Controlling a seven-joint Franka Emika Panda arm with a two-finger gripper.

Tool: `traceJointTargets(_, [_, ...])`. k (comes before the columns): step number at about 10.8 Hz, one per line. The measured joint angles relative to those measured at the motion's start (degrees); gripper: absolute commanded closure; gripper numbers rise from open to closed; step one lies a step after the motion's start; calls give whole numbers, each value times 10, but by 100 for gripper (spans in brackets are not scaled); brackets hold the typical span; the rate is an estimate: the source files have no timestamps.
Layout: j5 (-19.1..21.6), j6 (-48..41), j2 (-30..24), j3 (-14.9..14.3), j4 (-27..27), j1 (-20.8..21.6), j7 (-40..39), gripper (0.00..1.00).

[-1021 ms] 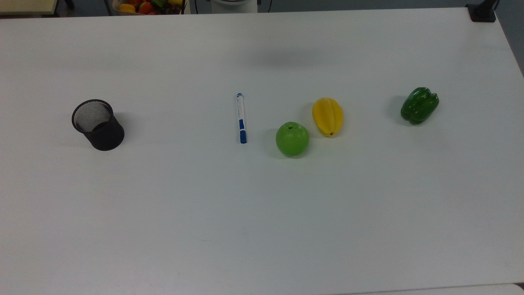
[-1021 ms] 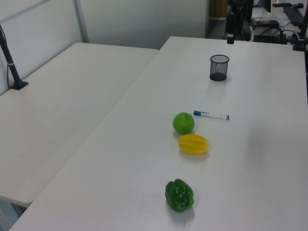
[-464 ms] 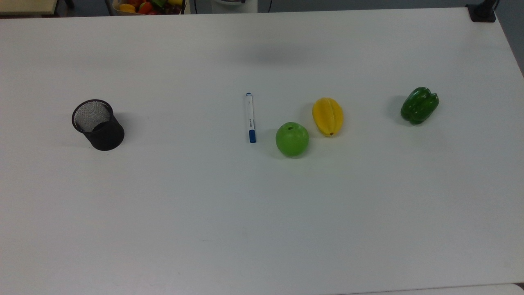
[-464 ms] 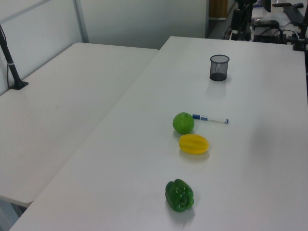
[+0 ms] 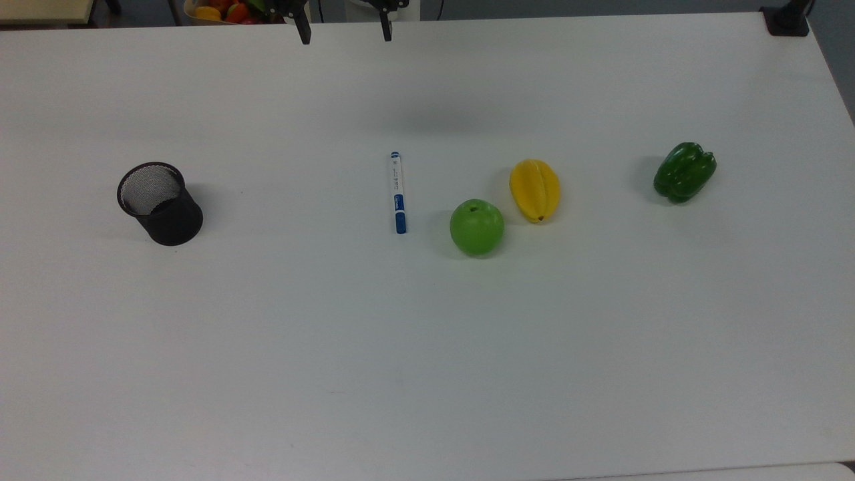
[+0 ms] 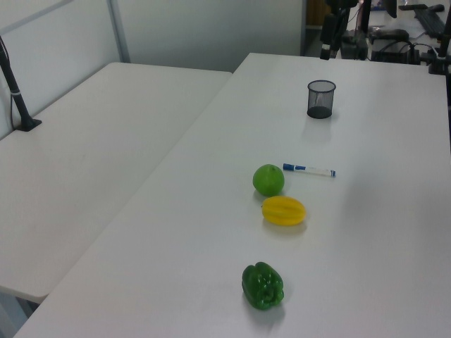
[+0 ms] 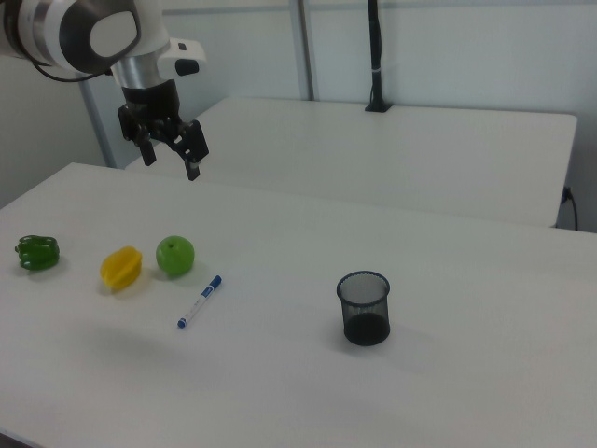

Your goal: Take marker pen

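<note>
The marker pen [image 5: 398, 192] lies flat near the table's middle, white barrel with a blue cap at the near end in the top view. It also lies just right of the green apple in the right view as the marker pen [image 7: 201, 301], and in the left view as the marker pen [image 6: 309, 170]. My gripper [image 5: 345, 36] hangs open at the top view's upper edge, far behind the pen. In the right view the gripper [image 7: 172, 161] is high above the table with nothing between its fingers.
A green apple [image 5: 477, 227] sits close to the pen on the top view's right, then a yellow starfruit [image 5: 534, 190] and a green pepper [image 5: 685, 171]. A black mesh cup [image 5: 160, 202] stands at the top view's left. A fruit basket [image 5: 240, 9] is beyond the far edge.
The gripper's fingertips have come into the top view at its upper edge. The pen rolled slightly toward the apple, then back part of the way.
</note>
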Motion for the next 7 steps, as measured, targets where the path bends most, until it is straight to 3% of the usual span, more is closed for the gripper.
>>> traceJointTargets(7, [0, -7, -41, 5, -29, 6, 0, 0])
